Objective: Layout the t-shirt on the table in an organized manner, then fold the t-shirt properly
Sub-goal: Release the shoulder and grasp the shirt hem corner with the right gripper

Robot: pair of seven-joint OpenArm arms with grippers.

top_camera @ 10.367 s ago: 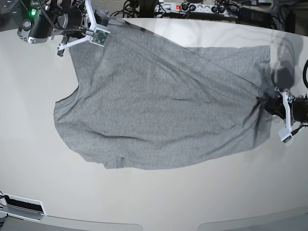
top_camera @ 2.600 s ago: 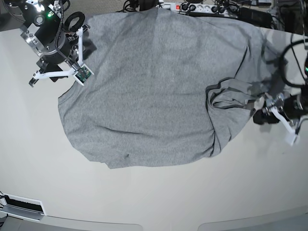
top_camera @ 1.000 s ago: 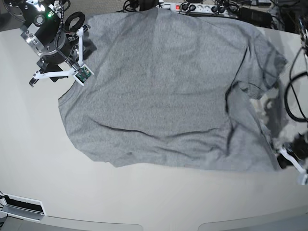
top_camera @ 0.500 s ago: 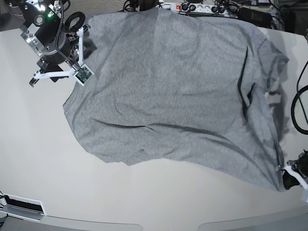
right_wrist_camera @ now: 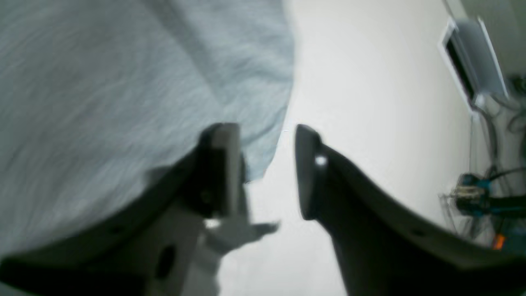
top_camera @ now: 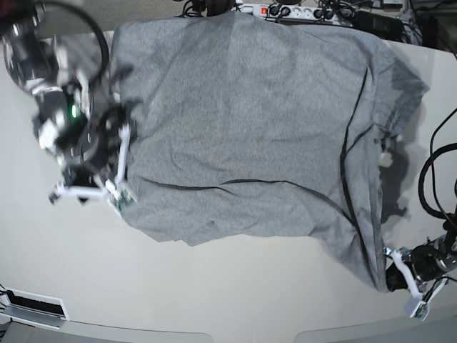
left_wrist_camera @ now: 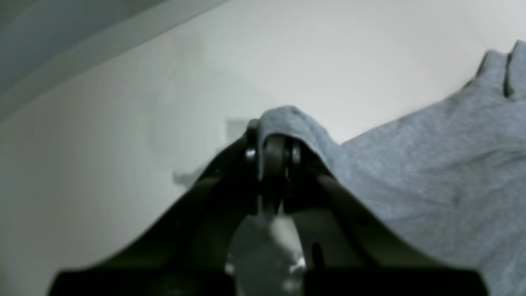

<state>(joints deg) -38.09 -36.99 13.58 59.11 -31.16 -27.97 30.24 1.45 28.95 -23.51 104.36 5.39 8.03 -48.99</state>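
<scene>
The heather-grey t-shirt lies spread over the far half of the off-white table, with a long fold running down its right side. My left gripper is at the front right, shut on the t-shirt's bottom corner; in the left wrist view the cloth drapes over the closed left gripper. At the t-shirt's left edge, my right gripper is blurred by motion. The right wrist view shows the right gripper open. The t-shirt's edge lies beside one finger, with bare table between the fingers.
A power strip and cables run along the table's far edge. Black cables loop at the right side. A white slotted fixture sits at the front left corner and also shows as a slotted fixture in the right wrist view.
My right arm moved from the far left corner toward the front along the t-shirt's left edge, and its jaws opened. My left gripper dragged the bottom corner a little further front and left.
</scene>
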